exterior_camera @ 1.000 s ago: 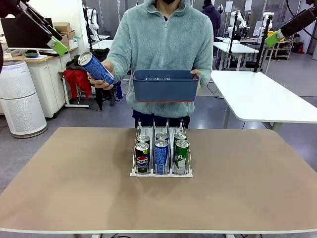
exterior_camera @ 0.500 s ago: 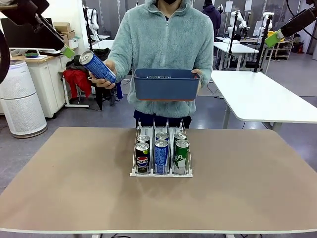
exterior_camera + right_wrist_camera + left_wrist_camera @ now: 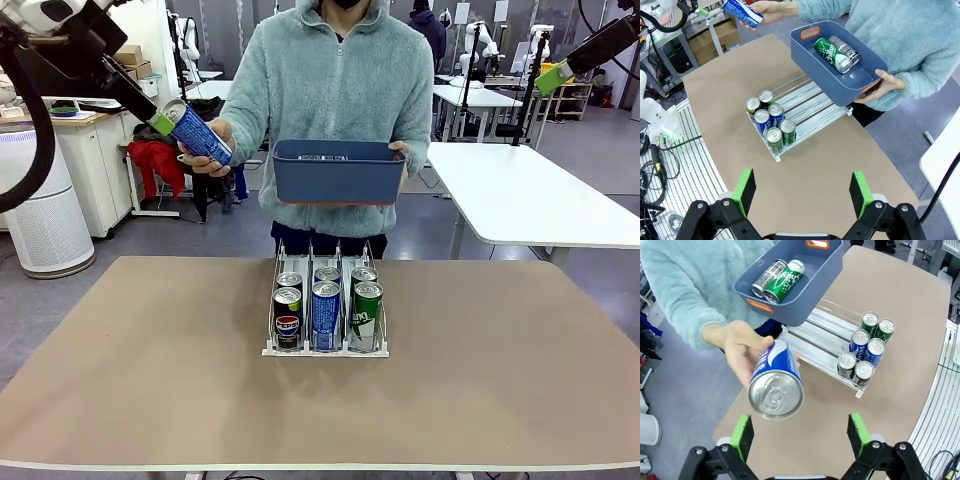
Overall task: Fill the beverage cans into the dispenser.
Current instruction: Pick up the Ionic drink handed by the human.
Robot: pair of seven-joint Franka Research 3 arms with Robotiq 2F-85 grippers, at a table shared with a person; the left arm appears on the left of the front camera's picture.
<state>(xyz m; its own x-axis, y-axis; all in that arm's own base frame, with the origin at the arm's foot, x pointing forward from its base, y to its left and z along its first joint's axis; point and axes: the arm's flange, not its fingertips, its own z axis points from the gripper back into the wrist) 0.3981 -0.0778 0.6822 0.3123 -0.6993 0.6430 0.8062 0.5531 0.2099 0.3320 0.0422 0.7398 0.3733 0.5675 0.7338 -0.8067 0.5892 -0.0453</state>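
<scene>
Left gripper (image 3: 800,432): fingers wide apart, empty, near the top of the blue can (image 3: 776,381) held out in the person's hand (image 3: 737,347). Dispenser (image 3: 325,350), table centre: six cans (image 3: 326,305), two per lane. Blue bin (image 3: 805,60): the wrist views show two cans (image 3: 837,52) lying inside, hidden from the front. Right gripper (image 3: 801,192): wide apart, empty, raised

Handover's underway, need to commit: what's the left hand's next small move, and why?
Probably ease the left hand forward around the blue can: its jaws stand open, and the person's hand holds the can's top toward them, just ahead.
</scene>
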